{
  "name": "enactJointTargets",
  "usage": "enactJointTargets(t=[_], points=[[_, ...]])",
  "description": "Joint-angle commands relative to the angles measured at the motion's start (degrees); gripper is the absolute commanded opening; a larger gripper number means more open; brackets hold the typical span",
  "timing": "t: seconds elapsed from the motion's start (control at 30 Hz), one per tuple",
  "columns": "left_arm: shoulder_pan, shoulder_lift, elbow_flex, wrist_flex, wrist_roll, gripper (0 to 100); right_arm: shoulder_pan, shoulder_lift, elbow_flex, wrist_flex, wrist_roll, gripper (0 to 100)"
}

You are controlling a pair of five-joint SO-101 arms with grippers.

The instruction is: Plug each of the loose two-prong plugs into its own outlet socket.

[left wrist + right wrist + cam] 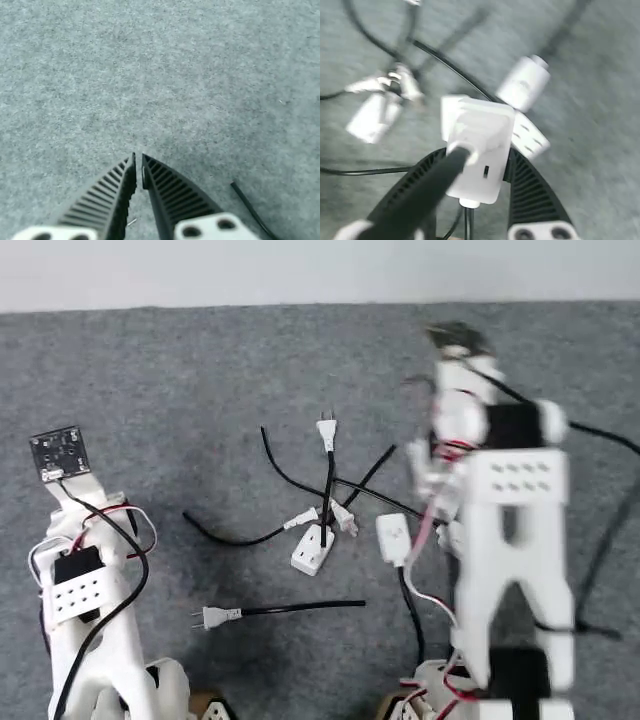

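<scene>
right gripper clamps a white outlet socket, left gripper closed over carpet.

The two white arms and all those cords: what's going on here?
The right arm has its jaws shut on a white outlet block, off to the right of the middle. A second outlet block lies in the middle of the grey carpet. A loose two-prong plug lies beyond it, another plug nearer the arms. The left arm sits aside, jaws shut on nothing.
</scene>
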Motion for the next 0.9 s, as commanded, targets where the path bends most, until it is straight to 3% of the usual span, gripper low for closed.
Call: enactJointTargets(t=[0.0,0.23,0.37,0.53,0.67,0.77,0.87], points=[[0.97,0.00,-1.89,-1.93,0.53,2,12.26,-7.25,6.33,-4.09,5.36,0.9],[3.43,0.00,-1.19,-1.67,0.53,2,36.70,-8.22,22.68,-21.05,15.65,0.9],[6.15,0.00,-0.22,-1.76,0.35,2,45.05,-3.03,27.16,-30.02,19.25,0.9],[7.74,0.09,0.31,-1.76,0.44,2,49.89,7.34,25.49,-35.65,21.01,1.5],[7.82,0.09,0.57,-1.58,0.44,11,51.30,15.87,20.22,-36.53,20.66,13.4],[9.76,-0.35,2.07,-1.58,0.44,16,51.12,19.74,15.82,-33.45,20.84,20.5],[13.01,-0.44,2.95,-1.41,0.44,17,50.51,20.18,11.34,-25.63,21.10,20.1]])
